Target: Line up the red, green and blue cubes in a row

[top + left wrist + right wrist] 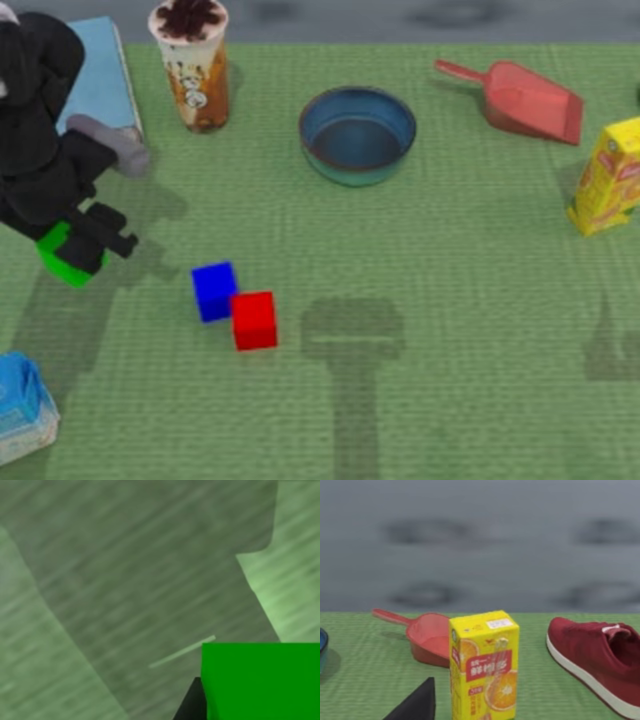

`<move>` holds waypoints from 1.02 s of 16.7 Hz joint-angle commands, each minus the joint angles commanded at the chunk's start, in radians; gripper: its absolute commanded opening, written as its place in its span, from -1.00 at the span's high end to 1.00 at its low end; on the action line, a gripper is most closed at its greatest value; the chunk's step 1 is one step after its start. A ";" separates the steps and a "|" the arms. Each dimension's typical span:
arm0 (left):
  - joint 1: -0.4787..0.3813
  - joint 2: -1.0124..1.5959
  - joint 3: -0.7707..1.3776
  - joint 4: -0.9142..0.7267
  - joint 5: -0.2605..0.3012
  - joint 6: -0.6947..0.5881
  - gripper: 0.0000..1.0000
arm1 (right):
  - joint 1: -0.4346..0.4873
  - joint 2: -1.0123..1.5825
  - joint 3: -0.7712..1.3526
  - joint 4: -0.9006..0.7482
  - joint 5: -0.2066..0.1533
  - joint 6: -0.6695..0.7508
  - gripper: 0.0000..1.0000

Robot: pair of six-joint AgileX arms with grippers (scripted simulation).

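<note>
The green table mat fills my top view. My left arm is the biggest thing on it, a black mass folded in from the left edge, reaching down and toward the middle with its wrist angled low. Its left gripper is closed around the green cube — in the left wrist view that cube fills the corner between the fingers, held above the mat, whose weave shows under it.

My right arm itself is out of the top view; only its shadow lies on the right half of the mat. From its wrist camera I see a dark fingertip, and I cannot tell how the right gripper stands.

Along the far side sit the blue bowl, the red scoop, a drink cup and an orange juice carton.

Smallest — the blue cube and red cube, touching at a corner, left of the centre and well apart from the green one.
</note>
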 joint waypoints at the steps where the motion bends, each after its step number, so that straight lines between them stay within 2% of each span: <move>1: 0.000 0.000 0.000 0.000 0.000 0.000 1.00 | 0.000 0.000 0.000 0.000 0.000 0.000 -1.00; 5: -0.026 0.016 0.019 -0.005 -0.001 -0.032 1.00 | 0.000 0.000 0.000 0.000 0.000 0.000 -1.00; 8: -0.099 0.057 0.082 -0.035 -0.004 -0.156 1.00 | 0.000 0.000 0.000 0.000 0.000 0.000 -1.00; 11: -0.207 0.114 0.166 -0.079 -0.009 -0.360 1.00 | 0.000 0.000 0.000 0.000 0.000 0.000 -1.00; 17: -0.457 0.221 0.345 -0.168 -0.022 -0.884 1.00 | 0.000 0.000 0.000 0.000 0.000 0.000 -1.00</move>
